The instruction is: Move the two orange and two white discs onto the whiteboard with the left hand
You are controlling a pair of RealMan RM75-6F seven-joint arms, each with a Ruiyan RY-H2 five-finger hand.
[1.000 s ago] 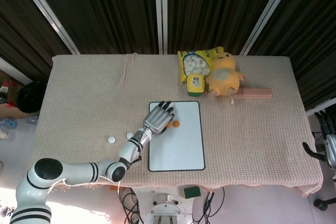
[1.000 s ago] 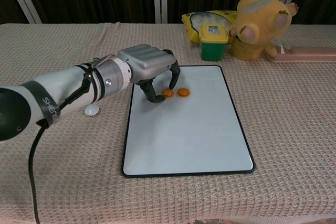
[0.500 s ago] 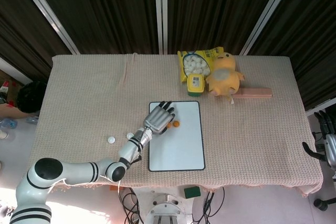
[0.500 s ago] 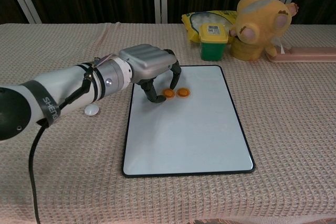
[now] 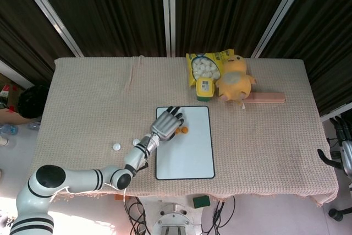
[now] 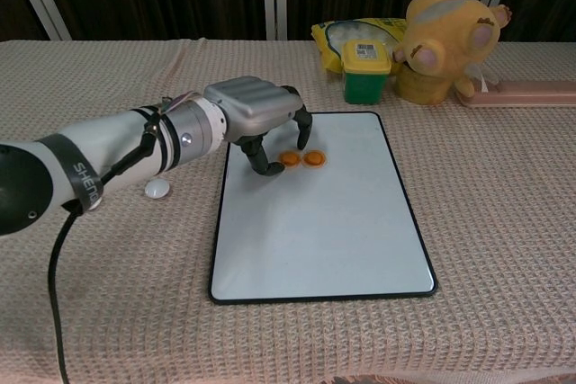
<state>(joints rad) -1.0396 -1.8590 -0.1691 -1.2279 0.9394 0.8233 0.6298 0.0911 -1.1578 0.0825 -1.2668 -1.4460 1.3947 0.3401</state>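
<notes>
since a second ago the left hand has opened slightly at the nearer orange disc; its curled fingers seem released. both orange discs lie on the whiteboard. white discs sit on the desk.

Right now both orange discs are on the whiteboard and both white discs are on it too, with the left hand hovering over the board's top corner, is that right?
Not quite. The two orange discs are on the whiteboard, but the white discs lie on the tablecloth, left of the board, as the head view shows. The left hand is over the board's top left corner.
</notes>
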